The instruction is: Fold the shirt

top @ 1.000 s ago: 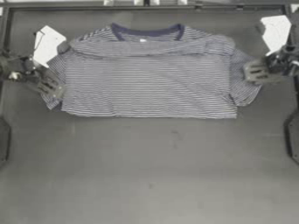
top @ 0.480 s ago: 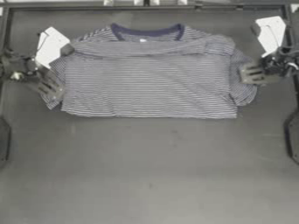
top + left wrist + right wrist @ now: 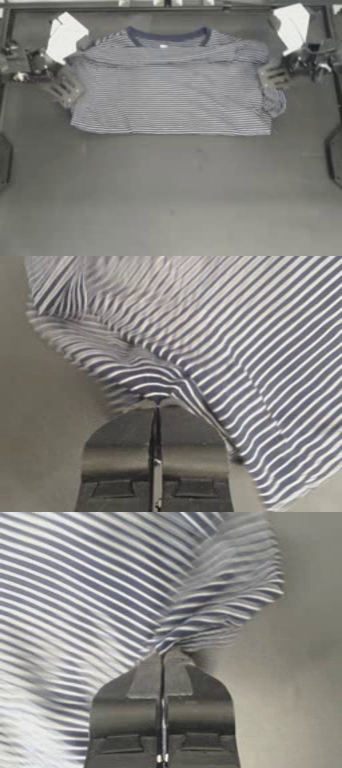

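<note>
Striped shirt [image 3: 170, 90] flat, side edges pinched by left gripper [image 3: 157, 401], right gripper [image 3: 163, 649]

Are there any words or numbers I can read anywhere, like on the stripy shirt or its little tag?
None can be read.
The shirt has a small white neck label inside the collar, too small and blurred to read.
The stripes carry no print.
The left claw and right claw, each pinched shut on the shirt's side edges, show no markings.

Robot lab workbench
A dark table [image 3: 174, 200] framed by metal rails [image 3: 167, 6], with robot arm mounts at both side edges
</note>
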You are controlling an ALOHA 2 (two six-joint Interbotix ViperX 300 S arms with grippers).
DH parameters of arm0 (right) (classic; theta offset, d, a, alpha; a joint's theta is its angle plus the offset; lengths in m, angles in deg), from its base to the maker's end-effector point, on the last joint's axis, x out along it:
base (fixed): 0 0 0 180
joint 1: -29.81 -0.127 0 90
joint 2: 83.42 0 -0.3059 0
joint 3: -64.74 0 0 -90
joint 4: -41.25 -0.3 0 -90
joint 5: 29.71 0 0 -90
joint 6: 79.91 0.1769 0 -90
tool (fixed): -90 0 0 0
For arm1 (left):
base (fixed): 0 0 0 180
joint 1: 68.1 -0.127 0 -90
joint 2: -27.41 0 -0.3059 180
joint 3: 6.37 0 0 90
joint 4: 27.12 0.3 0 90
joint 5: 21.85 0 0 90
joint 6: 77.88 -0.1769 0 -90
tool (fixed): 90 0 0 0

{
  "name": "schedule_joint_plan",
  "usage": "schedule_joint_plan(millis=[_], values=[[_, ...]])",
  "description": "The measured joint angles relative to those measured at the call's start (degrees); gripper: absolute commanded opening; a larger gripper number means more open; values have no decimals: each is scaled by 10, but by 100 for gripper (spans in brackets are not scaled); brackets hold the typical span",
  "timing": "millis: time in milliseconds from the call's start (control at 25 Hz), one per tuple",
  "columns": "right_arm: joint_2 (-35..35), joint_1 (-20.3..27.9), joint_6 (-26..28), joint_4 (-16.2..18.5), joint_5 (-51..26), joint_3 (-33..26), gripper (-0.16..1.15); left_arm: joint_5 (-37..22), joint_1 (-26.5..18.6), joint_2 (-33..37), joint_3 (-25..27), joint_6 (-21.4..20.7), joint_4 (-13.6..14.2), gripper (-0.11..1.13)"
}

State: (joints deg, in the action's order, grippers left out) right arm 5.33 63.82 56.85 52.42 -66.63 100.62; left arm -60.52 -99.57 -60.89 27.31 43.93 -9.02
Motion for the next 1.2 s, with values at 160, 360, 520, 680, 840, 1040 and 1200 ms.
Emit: schedule_joint_plan(millis=[160, 360, 520, 680, 840, 1040, 1200], values=[[-9, -20, 0, 10, -22, -39, 6, -1, 9, 4, -32, -11, 0, 4], [-9, -40, 0, 10, -23, -70, 6, 5, 26, 4, -75, -21, 0, 4], [-8, -51, 1, 7, -1, -83, 6, 24, 39, -8, -105, -23, -1, 4], [-5, -56, 2, -4, 45, -91, 6, 59, 48, -36, -116, -24, -9, 4], [8, -58, 2, -12, 72, -95, 6, 99, 52, -54, -119, -24, -22, 4], [36, -61, 2, -17, 104, -105, 6, 149, 56, -67, -119, -24, -35, 4], [68, -62, 2, -18, 124, -122, 6, 172, 59, -88, -119, -23, -40, 3]])
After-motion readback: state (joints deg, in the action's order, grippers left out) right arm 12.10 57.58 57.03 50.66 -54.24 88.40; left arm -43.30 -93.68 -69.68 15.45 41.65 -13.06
